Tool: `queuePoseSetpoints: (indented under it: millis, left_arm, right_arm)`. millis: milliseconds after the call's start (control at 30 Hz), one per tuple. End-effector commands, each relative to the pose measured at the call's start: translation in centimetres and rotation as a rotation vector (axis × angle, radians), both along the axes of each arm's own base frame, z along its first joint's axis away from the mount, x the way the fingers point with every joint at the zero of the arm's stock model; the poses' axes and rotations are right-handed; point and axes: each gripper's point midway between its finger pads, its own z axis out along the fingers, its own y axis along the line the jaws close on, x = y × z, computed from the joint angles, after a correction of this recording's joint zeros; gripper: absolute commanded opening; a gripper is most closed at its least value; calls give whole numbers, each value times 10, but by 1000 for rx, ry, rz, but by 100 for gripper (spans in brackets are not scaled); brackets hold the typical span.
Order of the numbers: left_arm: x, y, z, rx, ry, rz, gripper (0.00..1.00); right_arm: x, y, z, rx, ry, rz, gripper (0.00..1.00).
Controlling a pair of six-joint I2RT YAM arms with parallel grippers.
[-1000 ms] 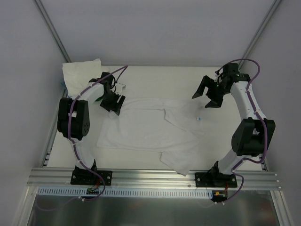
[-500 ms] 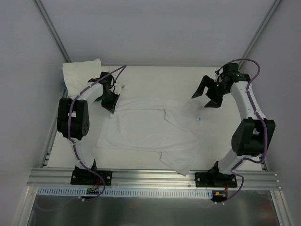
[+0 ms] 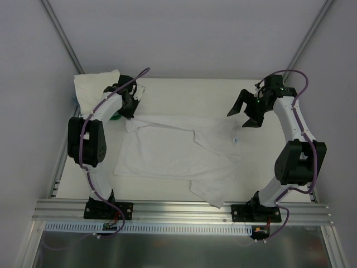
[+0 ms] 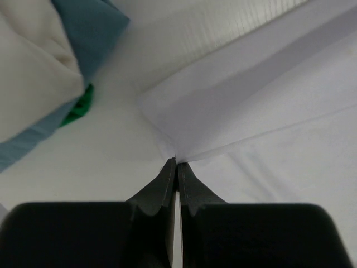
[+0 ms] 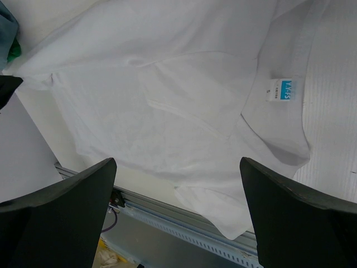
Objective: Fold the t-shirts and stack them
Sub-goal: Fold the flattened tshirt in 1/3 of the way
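T-shirt (image 3: 167,153) corner nipped by left pincer (image 4: 176,163), right pincer (image 3: 243,117) agape above table (image 3: 184,89)

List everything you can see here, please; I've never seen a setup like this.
t-shirt: one, white, spread out mid-table
neck label: one, white and blue, at the t-shirt's collar
folded white cloth pile: one, far left corner of the table
teal-blue cloth item: one, against that pile
green item: one, small, peeking out beside the teal-blue one; cannot tell what it is
table: one, cream
rail: one, silver, near edge, bearing both arm bases
left gripper: one, black, shut on the t-shirt's far-left corner
right gripper: one, black, open, above the table's far right, holding nothing
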Motion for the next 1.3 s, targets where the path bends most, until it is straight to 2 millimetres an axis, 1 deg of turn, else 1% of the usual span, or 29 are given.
queuePoseSetpoints:
  millis: [0,100,133,233,300,400,500,600,633,700,733,800,833,1033,1133,1267]
  left_arm:
    - [36,6,63,61,-207,38,0]
    - [42,2,74,67,-238,38,0]
    - [45,-3,79,65,-256,34,0]
    - [53,-14,86,62,-288,13,0]
    - [56,-19,86,57,-289,5,0]
    - [54,-29,81,53,-283,-17,0]
    - [45,-33,78,69,-275,-30,0]
    - [28,-36,76,91,-270,-49,0]
    - [17,-32,69,104,-250,-54,0]
    - [4,-28,61,122,-228,-56,0]
    - [-7,-25,53,129,-211,-53,0]
    - [-18,-21,48,134,-198,-43,0]
    - [-26,-19,43,135,-181,-33,0]
    - [-49,-9,26,167,-132,-5,0]
    - [-55,-6,20,179,-123,8,0]
    - [-61,-6,10,181,-97,37,0]
  right_arm:
    - [8,6,9,26,-23,6,100]
    - [8,6,9,26,-23,6,100]
    - [8,7,8,27,-22,9,100]
    - [8,7,8,29,-22,7,99]
    - [8,7,9,30,-20,7,100]
    - [8,7,9,27,-22,9,100]
    - [7,6,9,21,-21,9,99]
    - [7,5,10,19,-26,9,99]
    - [7,6,10,19,-24,10,99]
    - [9,6,11,22,-27,10,100]
    - [9,6,12,21,-30,11,99]
    - [11,6,12,22,-33,11,100]
    - [12,7,12,24,-33,11,99]
    - [13,8,13,37,-29,6,100]
    - [12,8,13,36,-30,10,99]
    - [8,8,13,34,-27,12,100]
